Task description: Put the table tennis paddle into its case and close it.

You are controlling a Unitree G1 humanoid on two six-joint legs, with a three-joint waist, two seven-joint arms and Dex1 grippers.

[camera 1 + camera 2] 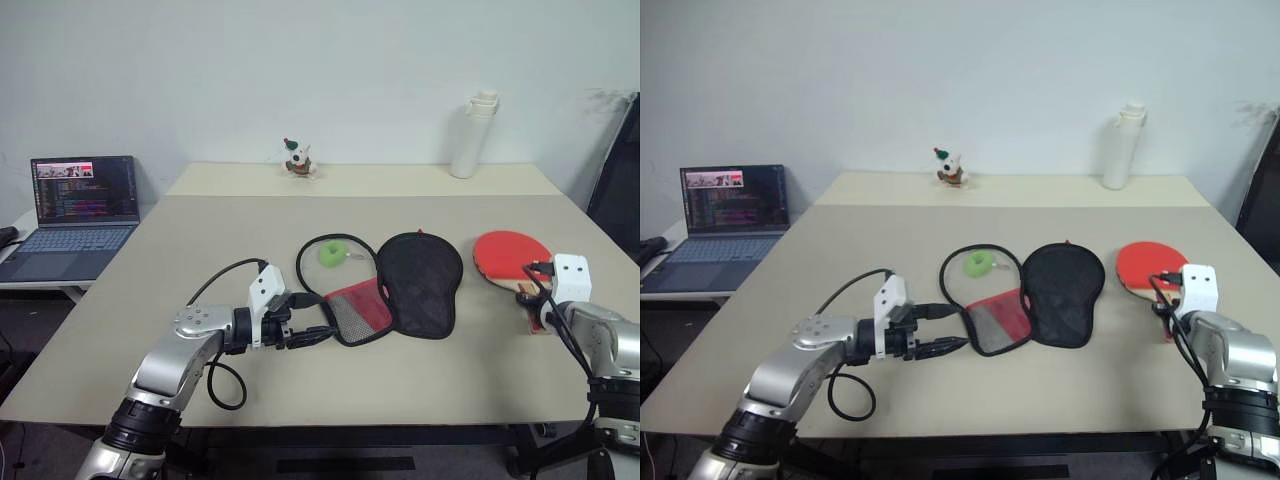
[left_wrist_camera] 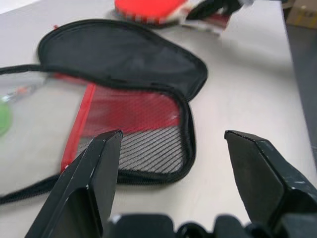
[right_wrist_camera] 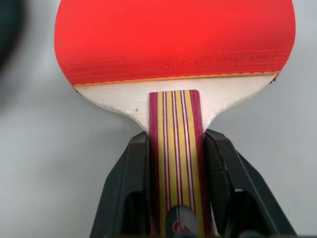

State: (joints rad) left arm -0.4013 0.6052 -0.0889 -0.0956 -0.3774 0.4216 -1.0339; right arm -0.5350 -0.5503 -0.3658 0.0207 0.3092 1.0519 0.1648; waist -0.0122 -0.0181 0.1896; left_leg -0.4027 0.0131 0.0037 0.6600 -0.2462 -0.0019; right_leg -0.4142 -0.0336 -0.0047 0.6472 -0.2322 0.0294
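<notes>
The table tennis paddle (image 1: 508, 254), red-faced with a striped wooden handle, is on the right side of the table. My right gripper (image 3: 176, 139) is shut on that handle, one black finger (image 3: 130, 171) pressed against each side. The case (image 1: 418, 285) lies open mid-table. Its black flap is spread to the right, and the red lining, mesh pocket and green ring charm (image 1: 330, 253) are on the left half. My left gripper (image 2: 171, 134) hovers open just left of the case's near edge, fingers pointing at it with nothing between them.
An open laptop (image 1: 80, 205) stands on a side table at the far left. At the back of the table stand a white bottle (image 1: 470, 135) and a small figurine (image 1: 297, 158). Bare tabletop (image 1: 200, 240) lies left of the case.
</notes>
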